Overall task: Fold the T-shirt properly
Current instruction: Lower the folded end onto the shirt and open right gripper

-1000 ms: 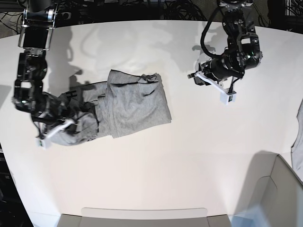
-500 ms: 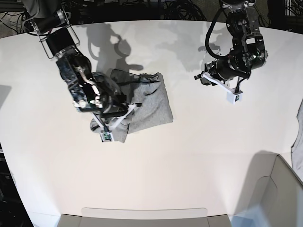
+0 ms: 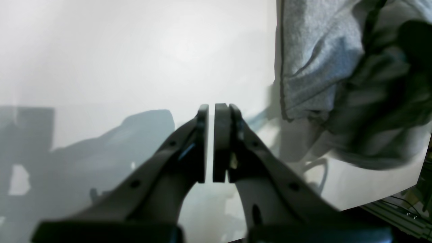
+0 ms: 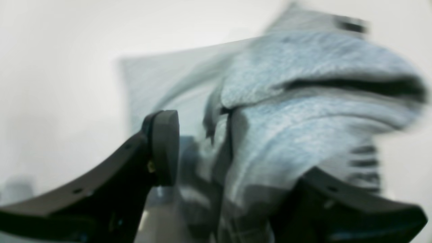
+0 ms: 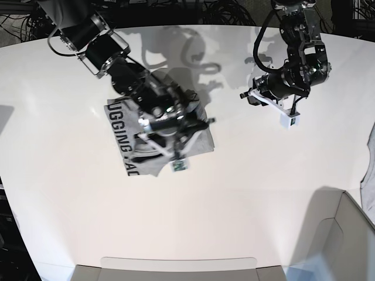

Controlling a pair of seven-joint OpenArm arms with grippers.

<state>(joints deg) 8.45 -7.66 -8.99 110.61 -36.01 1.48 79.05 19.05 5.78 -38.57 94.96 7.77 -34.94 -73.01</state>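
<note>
The T-shirt [image 5: 153, 132] is spread in a folded bundle toward the worktop's [image 5: 234, 193] far left part, black lettering shown along its left edge. The right gripper [image 5: 176, 155] is held over it, jaws spread around bunched cloth. The left gripper [image 5: 287, 117] is kept pressed together, empty, near the far right edge.

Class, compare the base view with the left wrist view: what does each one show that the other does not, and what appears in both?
Only the base view shows the black lettering on the T-shirt, the right gripper over the shirt, a grey plastic bin at the lower right corner, and cables beyond the table's far edge. Only the left wrist view shows, close up, that the left gripper has its jaws nearly together with nothing between them. Both show the white table, the grey shirt lying on it, and the left gripper held apart from the shirt.
</note>
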